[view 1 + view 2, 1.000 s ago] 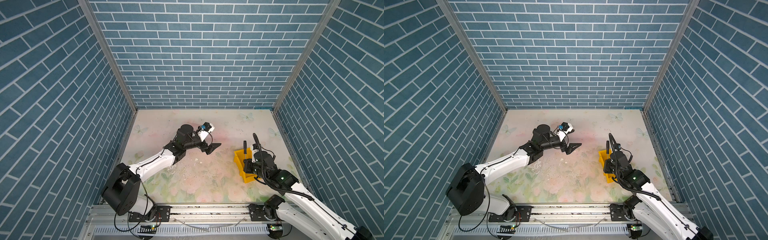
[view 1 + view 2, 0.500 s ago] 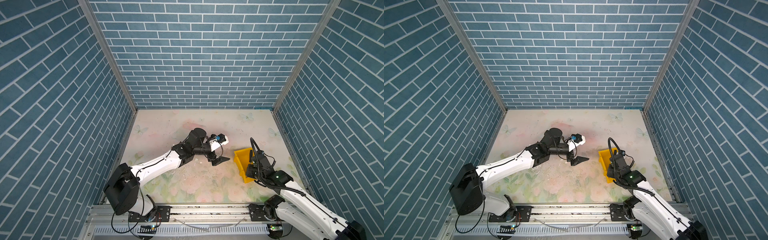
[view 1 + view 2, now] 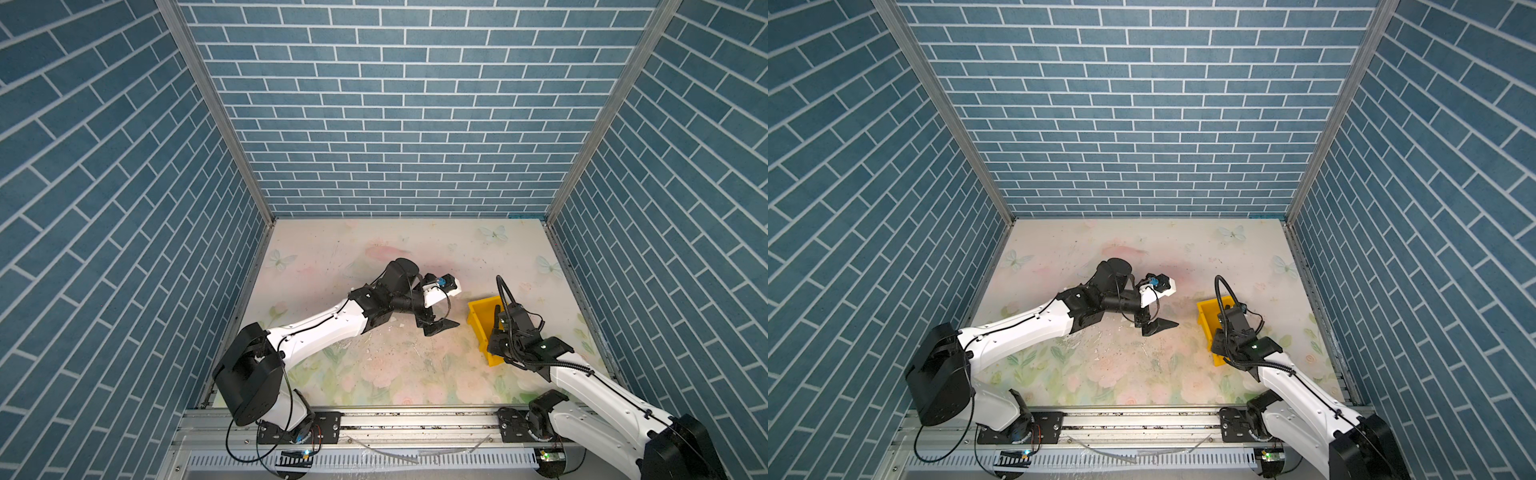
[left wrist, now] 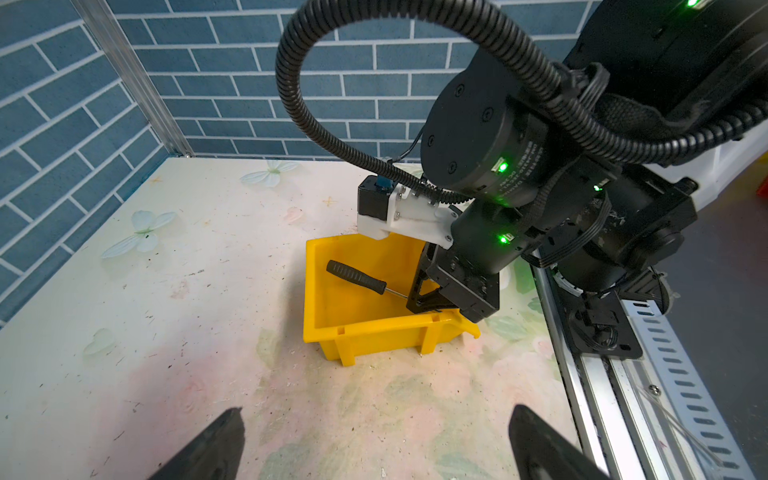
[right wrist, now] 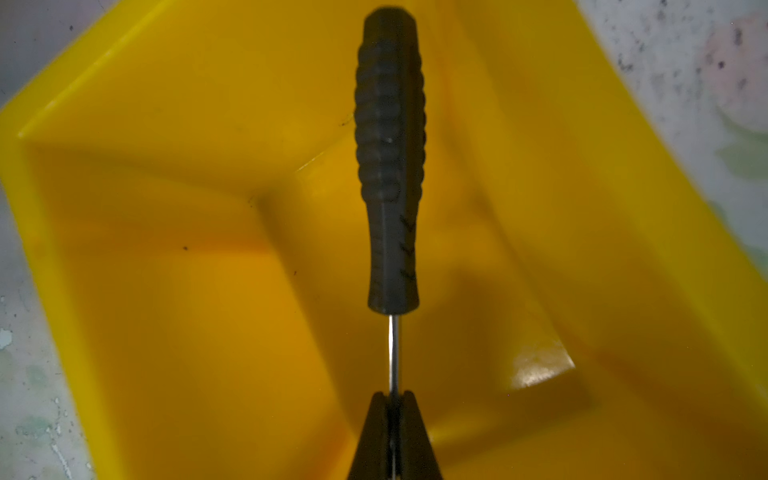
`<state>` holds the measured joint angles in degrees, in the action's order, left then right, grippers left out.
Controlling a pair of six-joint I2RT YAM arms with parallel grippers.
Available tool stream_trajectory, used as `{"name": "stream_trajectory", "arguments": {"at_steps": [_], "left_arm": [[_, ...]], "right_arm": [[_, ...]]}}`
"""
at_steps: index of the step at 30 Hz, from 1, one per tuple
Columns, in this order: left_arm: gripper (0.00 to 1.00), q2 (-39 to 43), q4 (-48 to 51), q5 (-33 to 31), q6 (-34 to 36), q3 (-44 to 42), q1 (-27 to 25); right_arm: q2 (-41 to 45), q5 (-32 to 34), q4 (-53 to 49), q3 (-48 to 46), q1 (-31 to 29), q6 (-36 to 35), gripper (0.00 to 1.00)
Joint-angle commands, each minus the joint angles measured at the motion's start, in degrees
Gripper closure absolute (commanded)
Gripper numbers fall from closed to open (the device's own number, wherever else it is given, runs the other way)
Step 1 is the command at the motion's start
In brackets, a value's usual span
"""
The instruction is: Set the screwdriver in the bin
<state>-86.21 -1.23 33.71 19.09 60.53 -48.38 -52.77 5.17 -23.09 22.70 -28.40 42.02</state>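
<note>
Screwdriver (image 5: 390, 166) is held lengthwise over the open inside of the bin (image 5: 166, 291). Its thin silver shaft is pinched near the tip, and its ribbed black handle points straight away from the fingers, toward the bin's taller rear end. In the left wrist view the screwdriver (image 4: 357, 276) slopes, with the handle end higher than the shaft; whether any part touches the bin floor cannot be told. Blue brick-patterned walls (image 3: 395, 104) close the cell on three sides. A pale table (image 3: 374, 249) printed with faded flowers and butterflies, scuffed and speckled with dirt, fills its floor, and a metal rail (image 3: 415, 419) runs along the near edge. In both top views the yellow bin (image 3: 478, 316) sits on the right of the table, its long axis running roughly from the rail toward the back wall. The right gripper (image 5: 392, 399) is lowered into the bin, its jaws clamped tight on the shaft. The left gripper (image 3: 438, 328) hangs over bare table just left of the bin, jaws spread wide and holding nothing.
</note>
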Motion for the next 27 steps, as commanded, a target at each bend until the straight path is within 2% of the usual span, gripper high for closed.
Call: {"name": "stream_trajectory", "arguments": {"at_steps": [1, 4, 7, 9, 12, 16, 21, 27], "left_arm": [[0.00, -0.6, 1.6, -0.6, 1.4, 1.3, -0.4], [0.00, -0.4, 1.4, -0.8, 1.4, 1.0, -0.4], [0.00, -0.2, 1.2, -1.1, 1.6, 0.6, -0.4], [0.00, 0.0, 0.9, -2.1, 1.8, 0.3, -0.4], [0.00, 0.5, -0.3, -4.4, 1.7, -0.6, -0.2], [0.00, 1.5, -2.4, -6.7, 0.2, -2.2, 0.8], [0.00, 2.8, -7.1, -10.0, -3.3, -5.0, 4.0], [0.00, 5.5, -11.0, -18.0, -6.0, -9.5, 10.5]], "right_arm": [[0.0, -0.3, 0.9, -1.1, 0.4, 1.8, 1.00], [1.4, 0.5, 0.1, -1.0, 0.4, 1.8, 0.90], [3.8, 0.9, -0.6, -0.9, 0.5, 1.7, 0.75], [5.1, 0.9, -1.2, -0.5, 0.5, 1.4, 0.61], [7.2, 0.7, -3.3, 1.0, 0.7, 0.6, 0.48], [9.8, 1.4, -6.5, 4.2, 0.9, -1.6, 0.41], [10.9, 3.8, -6.3, 8.5, 1.5, -5.5, 0.38], [8.7, 2.9, 0.3, 11.9, 3.4, -18.6, 0.28]]}}
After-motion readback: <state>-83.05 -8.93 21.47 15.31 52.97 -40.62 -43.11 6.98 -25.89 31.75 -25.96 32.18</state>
